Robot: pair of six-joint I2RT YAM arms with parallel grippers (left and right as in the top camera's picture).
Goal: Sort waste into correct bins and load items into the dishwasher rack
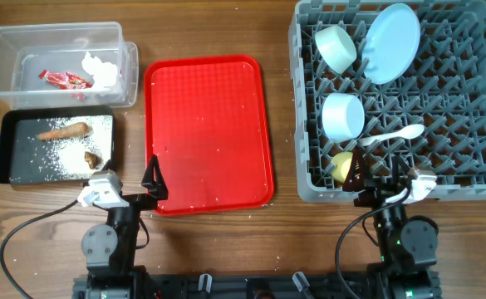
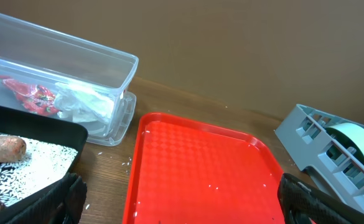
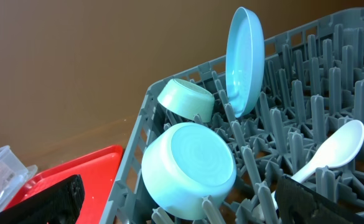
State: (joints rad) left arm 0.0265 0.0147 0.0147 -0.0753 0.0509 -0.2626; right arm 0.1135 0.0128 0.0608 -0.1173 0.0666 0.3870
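The clear tub holds a red wrapper and white tissue. The black tray holds the carrot stick, rice and a brown scrap. The grey rack holds the blue plate, two bowls, the spoon and the yellow cup. My left gripper is open and empty. My right gripper is open and empty at the rack's front edge.
The flat red serving tray lies between the bins and the rack, with a few rice grains on it. Black cables loop from both grippers back towards the table's front edge.
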